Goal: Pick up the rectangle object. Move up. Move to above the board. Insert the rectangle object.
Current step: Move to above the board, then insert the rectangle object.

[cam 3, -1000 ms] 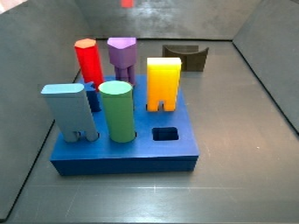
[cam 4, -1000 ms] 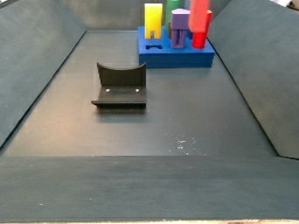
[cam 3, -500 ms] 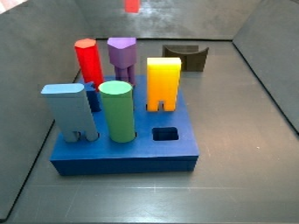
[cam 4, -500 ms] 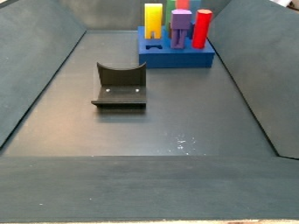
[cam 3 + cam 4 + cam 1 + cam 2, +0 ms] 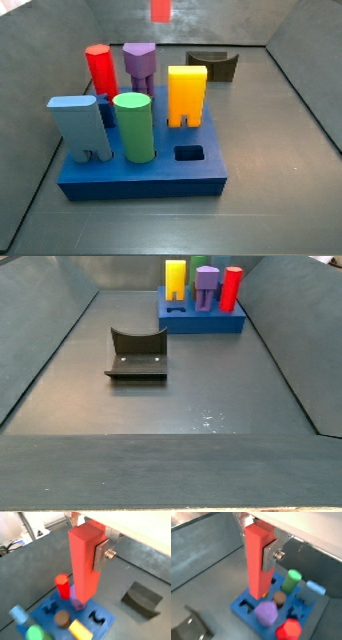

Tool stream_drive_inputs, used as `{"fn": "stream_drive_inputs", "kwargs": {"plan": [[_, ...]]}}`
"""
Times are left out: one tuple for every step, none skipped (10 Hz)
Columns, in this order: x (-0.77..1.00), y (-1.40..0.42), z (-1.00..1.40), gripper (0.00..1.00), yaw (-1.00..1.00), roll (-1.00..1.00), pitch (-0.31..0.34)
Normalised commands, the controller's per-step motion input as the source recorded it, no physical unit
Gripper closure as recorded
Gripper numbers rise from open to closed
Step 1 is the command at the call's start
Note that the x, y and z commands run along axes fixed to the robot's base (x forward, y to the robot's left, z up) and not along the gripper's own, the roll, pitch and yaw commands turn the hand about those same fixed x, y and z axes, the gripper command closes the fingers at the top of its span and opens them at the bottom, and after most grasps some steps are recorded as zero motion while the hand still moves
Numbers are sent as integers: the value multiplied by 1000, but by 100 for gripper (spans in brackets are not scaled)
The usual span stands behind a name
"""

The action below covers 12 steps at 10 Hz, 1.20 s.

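My gripper (image 5: 87,556) is shut on the rectangle object (image 5: 85,562), a tall coral-red bar, and holds it upright, high above the blue board (image 5: 107,620). A silver finger (image 5: 100,555) presses one flat side of the bar. Both wrist views show this; the other has gripper (image 5: 258,553), bar (image 5: 258,562) and board (image 5: 242,612). In a side view only the bar's lower end (image 5: 160,10) shows at the top edge, above the board (image 5: 140,176), which has an empty square hole (image 5: 190,153). In the side view with the board far off (image 5: 201,322), the bar is out of view.
On the board stand a red hexagonal column (image 5: 99,68), a purple peg (image 5: 139,60), a yellow-orange block (image 5: 186,95), a green cylinder (image 5: 132,126) and a light-blue block (image 5: 80,126). The dark fixture (image 5: 214,64) stands on the floor beyond it, also in the far view (image 5: 136,354).
The bar in my gripper has risen out of the side view that shows the board far off. In the near side view its lower end has shifted right and shows more.
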Motion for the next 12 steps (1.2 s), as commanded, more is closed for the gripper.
{"fn": "stream_drive_inputs", "kwargs": {"plan": [[208,-542,113,100,3,12,130],[166,-378,84,100,11,17,120],[114,-234,56,100,11,21,96],[0,-29,0,100,0,0,0],[-206,297,0,100,-80,0,0],[-306,0,0,100,-877,7,0],[0,0,-169,100,-1000,0,0],[0,0,-220,100,-1000,0,-4],[0,-11,-180,100,-1000,-3,-13],[0,-11,-177,100,-1000,-10,-13],[0,-66,-146,100,-1000,-29,0],[0,-177,-60,100,-946,-60,0]]}}
